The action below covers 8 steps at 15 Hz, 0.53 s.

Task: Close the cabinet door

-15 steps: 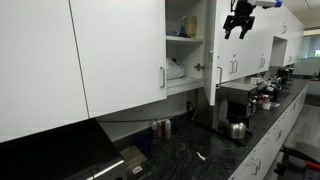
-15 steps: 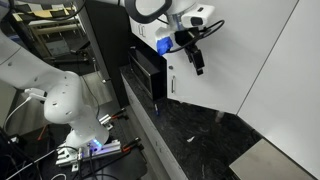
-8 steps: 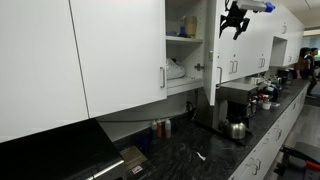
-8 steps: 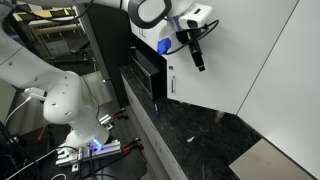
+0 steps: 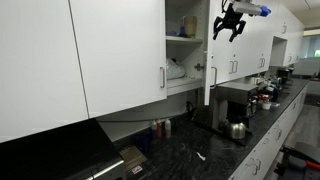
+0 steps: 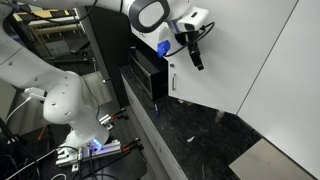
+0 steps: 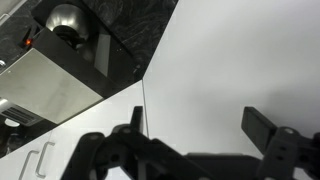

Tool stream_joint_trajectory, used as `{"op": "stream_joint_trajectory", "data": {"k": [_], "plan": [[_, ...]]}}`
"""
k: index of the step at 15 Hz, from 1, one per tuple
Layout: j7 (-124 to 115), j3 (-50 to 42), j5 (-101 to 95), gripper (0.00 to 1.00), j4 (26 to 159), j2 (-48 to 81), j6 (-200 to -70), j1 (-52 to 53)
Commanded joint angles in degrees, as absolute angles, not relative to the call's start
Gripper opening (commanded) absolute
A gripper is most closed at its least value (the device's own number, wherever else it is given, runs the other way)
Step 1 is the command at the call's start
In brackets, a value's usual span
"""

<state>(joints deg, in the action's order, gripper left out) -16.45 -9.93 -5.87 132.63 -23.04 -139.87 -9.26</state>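
Observation:
The white upper cabinet door stands open, seen edge-on in an exterior view, with the cabinet's shelves exposed beside it. In the other exterior view its broad face carries a handle. My gripper is high against the door's outer face, also seen in an exterior view. In the wrist view the gripper is open and empty, with the door face filling the space between and beyond its fingers.
Closed white cabinets flank the open one. Below are a dark countertop, a coffee machine and a kettle, which also shows in the wrist view. The robot base stands by the counter.
My gripper has moved sideways toward the cabinet opening along the door's outer face. The door's edge appears to have shifted slightly with it.

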Motion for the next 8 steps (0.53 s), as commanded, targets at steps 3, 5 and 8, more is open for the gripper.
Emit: {"op": "stream_joint_trajectory", "data": {"k": [3,5,8], "plan": [[-16.78,-4.62,-6.58,1.00,134.85,-20.83,-146.69,-9.96],[-17.24,-2.66,-8.21,1.00,135.35,-19.92,-149.42,-10.24],[-19.32,0.18,-11.77,1.00,136.03,-18.43,-154.02,-11.19]]}}
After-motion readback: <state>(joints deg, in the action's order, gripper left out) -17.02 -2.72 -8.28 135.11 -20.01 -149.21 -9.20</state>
